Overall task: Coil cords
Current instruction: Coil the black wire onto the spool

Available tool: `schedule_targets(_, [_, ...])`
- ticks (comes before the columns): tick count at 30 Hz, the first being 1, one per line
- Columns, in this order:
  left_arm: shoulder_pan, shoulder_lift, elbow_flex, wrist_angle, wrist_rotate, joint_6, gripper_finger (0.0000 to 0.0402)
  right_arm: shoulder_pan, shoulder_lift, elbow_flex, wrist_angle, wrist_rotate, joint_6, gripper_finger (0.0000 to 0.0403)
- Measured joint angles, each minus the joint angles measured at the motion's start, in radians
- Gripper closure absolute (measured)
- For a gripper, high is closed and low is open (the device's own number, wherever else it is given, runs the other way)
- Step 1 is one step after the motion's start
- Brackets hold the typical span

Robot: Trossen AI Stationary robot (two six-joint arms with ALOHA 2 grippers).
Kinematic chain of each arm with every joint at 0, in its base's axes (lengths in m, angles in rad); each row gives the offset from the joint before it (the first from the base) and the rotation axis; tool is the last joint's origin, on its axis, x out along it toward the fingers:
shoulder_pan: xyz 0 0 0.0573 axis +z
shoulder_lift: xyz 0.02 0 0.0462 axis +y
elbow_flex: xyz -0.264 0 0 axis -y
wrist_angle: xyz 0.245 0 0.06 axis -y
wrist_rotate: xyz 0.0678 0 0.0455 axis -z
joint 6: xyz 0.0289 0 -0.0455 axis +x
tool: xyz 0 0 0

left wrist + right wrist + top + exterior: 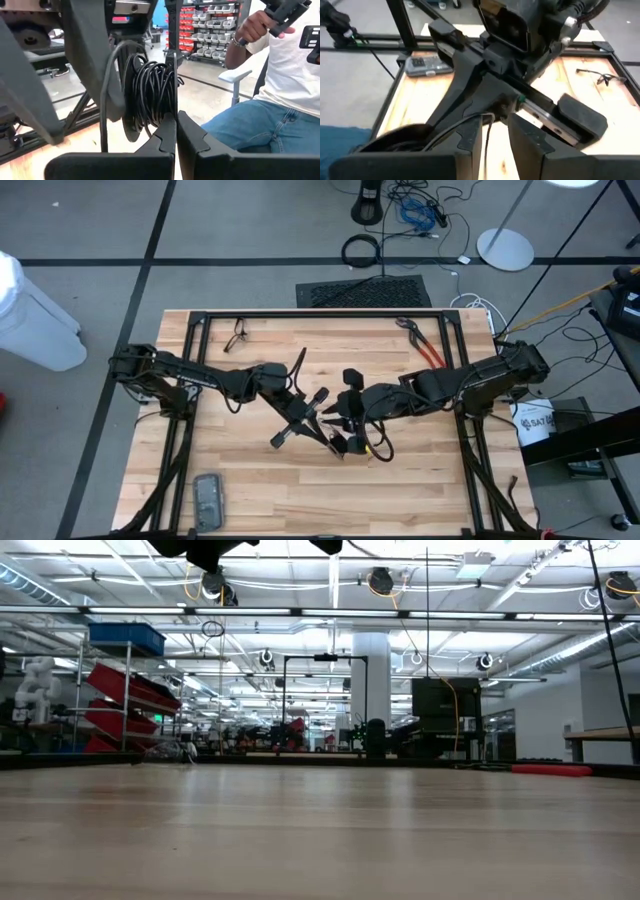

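Near the middle of the wooden worktop [400, 480], the left gripper [283, 437] and right gripper [345, 442] raised close together, almost tip to tip. Left jaws pressed together, the thin rim of a dark spool seen between their tips in the left wrist view; just past them a tight coil of thin black cord [150, 92] hanging upright, wound on that spool, one loose strand dropping beside it. Right jaws slightly parted, with a strand of the cord [487, 127] running down through the gap; cannot tell whether it is pinched. Crowding the right wrist view, the left arm's gripper body. Toward the near edge, a grey flat case [208, 498]. Along the far edge, a pair of glasses [238, 335] and red-handled pliers [425, 345]. Beyond the worktop, a seated person [280, 85] in jeans and pale shirt.
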Motion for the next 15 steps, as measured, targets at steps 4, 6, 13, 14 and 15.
schedule_targets(4, [0.0,0.0,0.0,0.003,0.0,0.003,0.04,0.006,0.003,0.035,-0.047,0.003,0.0,0.0319])
schedule_targets(6, [0.0,0.0,0.0,0.003,0.0,0.004,0.04,0.01,0.003,0.05,-0.041,0.003,-0.005,0.0319])
schedule_targets(13, [0.0,-0.001,0.0,0.031,0.0,0.004,0.04,0.023,0.003,0.069,-0.018,-0.001,-0.005,0.0318])
schedule_targets(14, [0.0,-0.001,0.0,0.031,0.0,0.004,0.04,0.025,0.003,0.069,-0.016,-0.001,-0.005,0.0318])
schedule_targets(15, [0.0,-0.001,0.0,0.033,0.0,0.004,0.04,0.027,0.006,0.069,-0.009,-0.001,-0.003,0.0318])
